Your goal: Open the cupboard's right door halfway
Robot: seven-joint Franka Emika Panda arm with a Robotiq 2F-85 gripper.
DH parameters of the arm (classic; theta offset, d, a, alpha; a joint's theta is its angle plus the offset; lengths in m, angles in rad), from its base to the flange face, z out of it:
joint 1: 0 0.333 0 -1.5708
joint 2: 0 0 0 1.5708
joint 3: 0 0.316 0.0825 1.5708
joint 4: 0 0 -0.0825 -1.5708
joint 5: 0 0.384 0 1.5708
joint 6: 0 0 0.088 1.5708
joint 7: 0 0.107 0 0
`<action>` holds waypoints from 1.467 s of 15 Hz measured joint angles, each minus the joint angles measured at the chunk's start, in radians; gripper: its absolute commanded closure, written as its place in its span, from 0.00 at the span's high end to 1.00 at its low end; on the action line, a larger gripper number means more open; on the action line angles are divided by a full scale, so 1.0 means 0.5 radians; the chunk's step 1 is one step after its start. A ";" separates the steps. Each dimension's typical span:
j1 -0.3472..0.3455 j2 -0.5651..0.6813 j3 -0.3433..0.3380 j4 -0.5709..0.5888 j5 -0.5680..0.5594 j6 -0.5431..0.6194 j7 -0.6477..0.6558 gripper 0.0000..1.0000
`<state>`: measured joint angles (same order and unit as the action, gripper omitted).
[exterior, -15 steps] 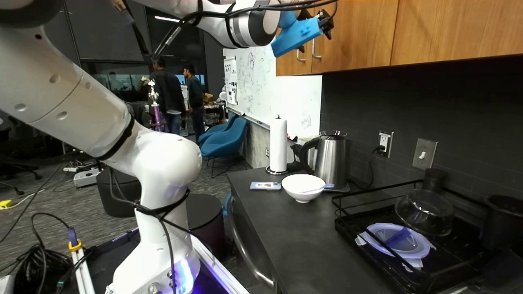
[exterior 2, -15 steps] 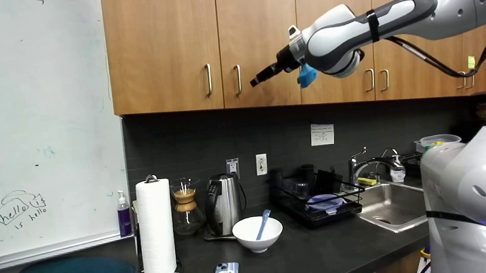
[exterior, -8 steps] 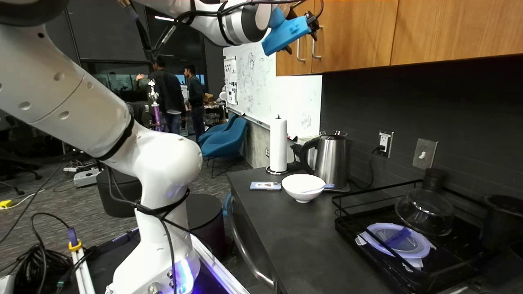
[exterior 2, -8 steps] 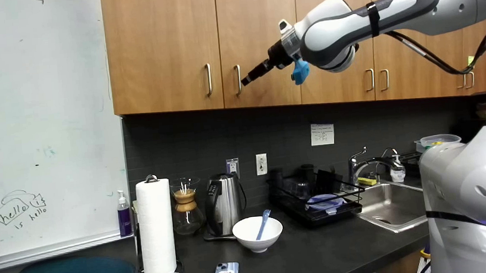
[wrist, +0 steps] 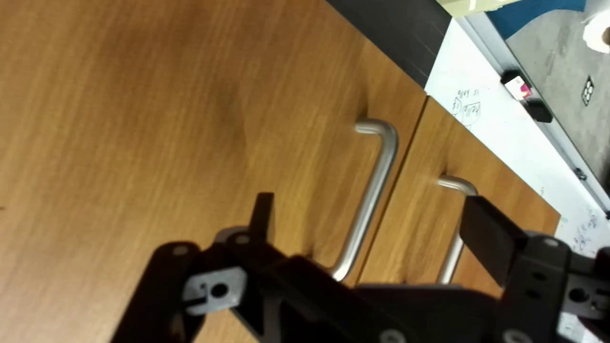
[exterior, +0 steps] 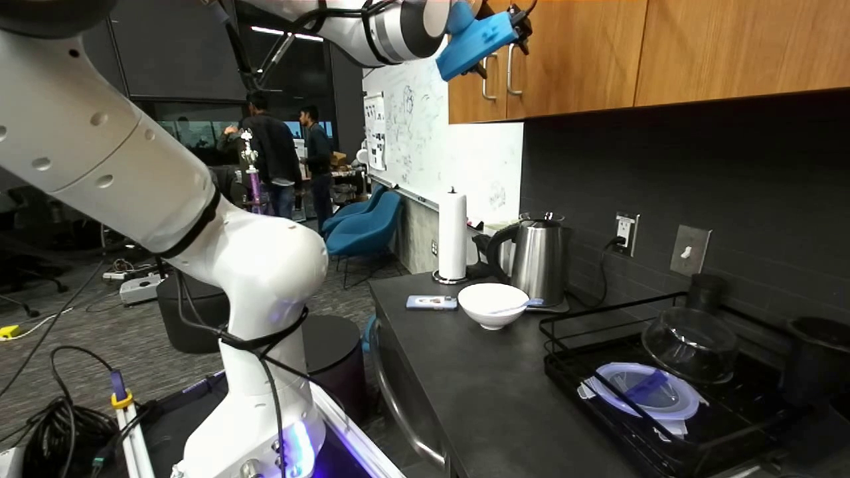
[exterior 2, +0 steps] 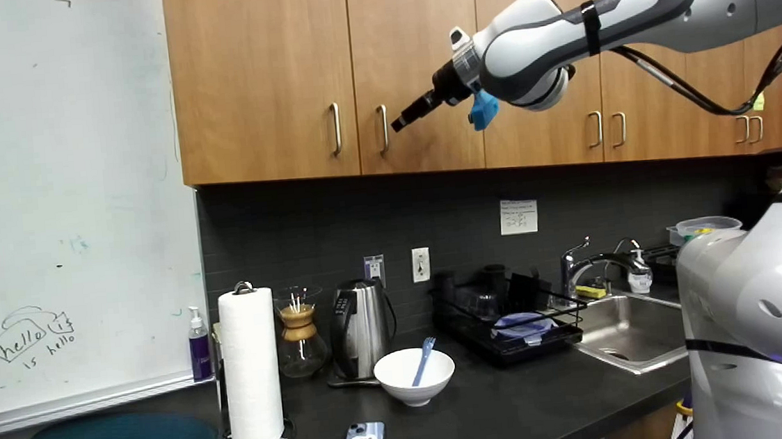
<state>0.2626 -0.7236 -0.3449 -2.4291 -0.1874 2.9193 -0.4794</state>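
You have a smooth whiteboard (exterior 2: 62,203), a cylindrical paper roll (exterior 2: 252,370), a steel kettle (exterior 2: 370,326); the cupboard (exterior 2: 260,62) hangs above the dark counter (exterior 2: 503,406), flat orange-brown wood, doors (exterior 2: 412,43) flush, slim metal handles (exterior 2: 384,129); your gripper (wrist: 371,205) has its fingers (wrist: 493,238) parted.

A strip of light (exterior: 287,33) glares at 11 o'clock against a dim room (exterior: 179,63) in an exterior view, blue-white glow (exterior: 300,446) at 7; in the wrist view, shadows (wrist: 231,112) smudge the cupboard (wrist: 209,166), its grain blurred toward 8 o'clock.
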 measured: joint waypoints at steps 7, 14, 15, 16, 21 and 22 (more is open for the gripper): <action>-0.001 0.180 -0.055 0.154 0.001 -0.171 -0.047 1.00; -0.023 0.159 0.080 0.187 0.003 -0.371 -0.048 1.00; -0.024 0.140 0.097 0.176 0.003 -0.391 -0.052 1.00; -0.023 0.120 0.099 0.160 0.004 -0.400 -0.062 1.00; -0.022 0.099 -0.064 0.105 0.032 -0.402 -0.216 1.00; -0.008 0.103 -0.110 0.105 0.072 -0.402 -0.280 1.00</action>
<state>0.2587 -0.6721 -0.3997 -2.3764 -0.1513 2.7181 -0.6195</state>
